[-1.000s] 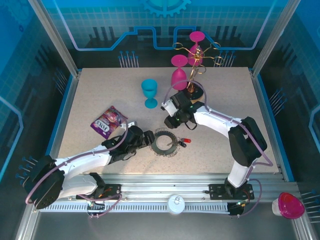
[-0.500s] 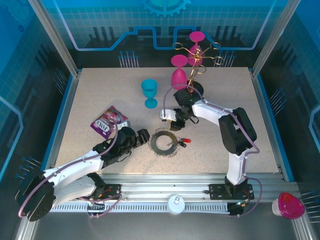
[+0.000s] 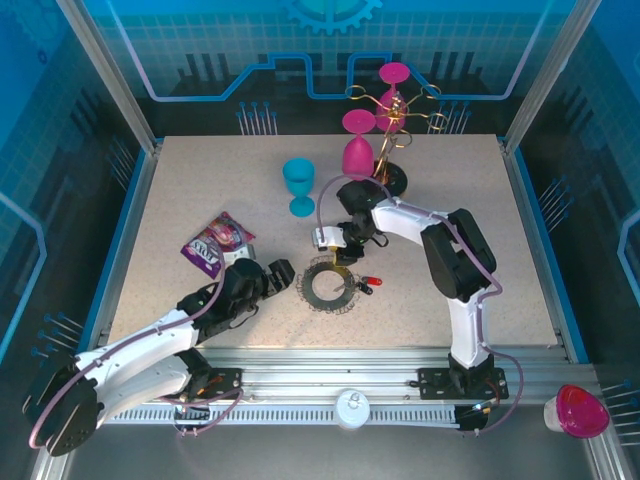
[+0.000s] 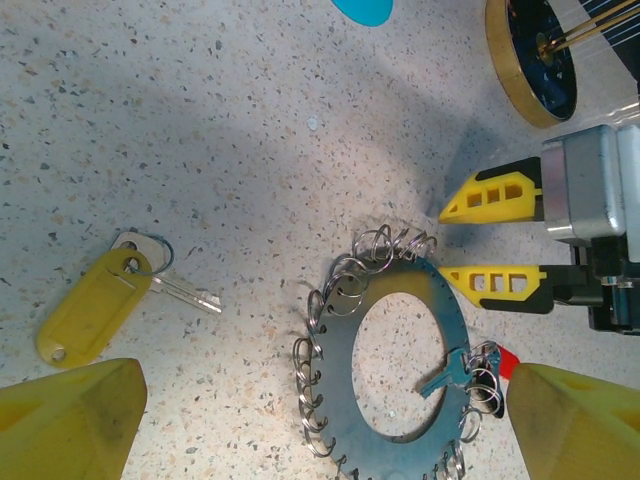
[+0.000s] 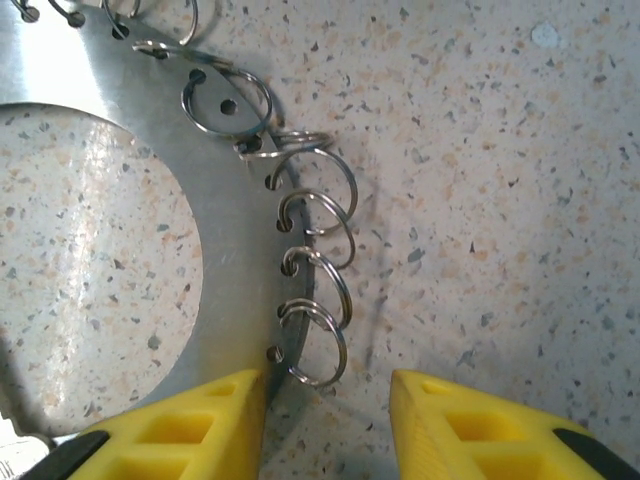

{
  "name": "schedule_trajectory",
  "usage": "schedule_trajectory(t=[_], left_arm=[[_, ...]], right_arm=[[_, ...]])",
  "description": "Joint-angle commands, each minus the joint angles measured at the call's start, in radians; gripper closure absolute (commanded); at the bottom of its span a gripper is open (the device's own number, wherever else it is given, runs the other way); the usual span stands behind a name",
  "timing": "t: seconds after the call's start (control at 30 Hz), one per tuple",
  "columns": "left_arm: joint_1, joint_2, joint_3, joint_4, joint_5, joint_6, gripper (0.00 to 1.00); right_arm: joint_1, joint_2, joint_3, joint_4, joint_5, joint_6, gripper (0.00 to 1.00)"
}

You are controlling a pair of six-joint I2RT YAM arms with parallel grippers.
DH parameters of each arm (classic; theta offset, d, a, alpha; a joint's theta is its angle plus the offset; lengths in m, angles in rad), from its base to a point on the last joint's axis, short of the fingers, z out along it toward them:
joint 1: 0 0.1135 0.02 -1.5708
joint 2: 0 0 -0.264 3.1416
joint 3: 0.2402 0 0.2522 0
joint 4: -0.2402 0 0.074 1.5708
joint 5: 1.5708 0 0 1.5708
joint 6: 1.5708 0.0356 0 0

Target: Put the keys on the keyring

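The grey keyring [image 3: 330, 285] lies flat mid-table, with wire loops around its rim. The dark key [image 4: 450, 372] rests on the ring's right side, its red-tipped head [image 3: 372, 283] among the loops. The yellow-headed key [image 4: 85, 305] lies loose on the table to the left of the keyring [image 4: 400, 370]. My right gripper [image 3: 338, 250] is open at the ring's far rim. Its yellow fingers [image 5: 190, 430] stand either side of a wire loop [image 5: 318, 340] without touching it. My left gripper [image 3: 283, 272] is open and holds nothing, just left of the ring.
A blue goblet [image 3: 298, 185], a pink goblet [image 3: 358, 150] and the glass rack on its round base [image 3: 392, 180] stand behind the ring. A purple packet [image 3: 215, 243] lies at the left. A pink cup [image 3: 577, 410] sits outside the frame rail.
My right gripper has moved down onto the ring's far rim. My left gripper has drawn back leftward, away from the ring.
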Motion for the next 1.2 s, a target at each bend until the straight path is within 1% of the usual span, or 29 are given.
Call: schedule_trajectory(t=[0.0,0.2,0.37,0.63,0.97,1.13,1.17], left_arm=[[0.008,-0.018,-0.021,-0.023,-0.016,-0.008,0.06],[0.009,-0.024,-0.028,-0.022,-0.016,-0.008,0.06],[0.009,-0.026,-0.03,-0.019,-0.016,-0.008,0.06],[0.01,-0.033,-0.038,-0.019,-0.014,-0.011,0.06],[0.01,-0.04,-0.043,-0.017,-0.016,-0.011,0.06],[0.009,-0.043,-0.043,-0.017,-0.017,-0.013,0.06],[0.01,-0.042,-0.043,-0.017,-0.017,-0.013,0.06]], right_arm=[[0.014,0.032,0.044,-0.074,-0.037,-0.027,0.63],[0.015,0.049,0.067,-0.115,-0.042,-0.031,0.67],[0.018,0.049,0.067,-0.135,-0.052,-0.039,0.68],[0.024,0.05,0.065,-0.14,-0.06,-0.04,0.72],[0.034,0.061,0.073,-0.134,-0.041,-0.039,0.79],[0.037,0.064,0.075,-0.127,-0.026,-0.043,0.8],[0.037,0.064,0.075,-0.126,-0.023,-0.043,0.78]])
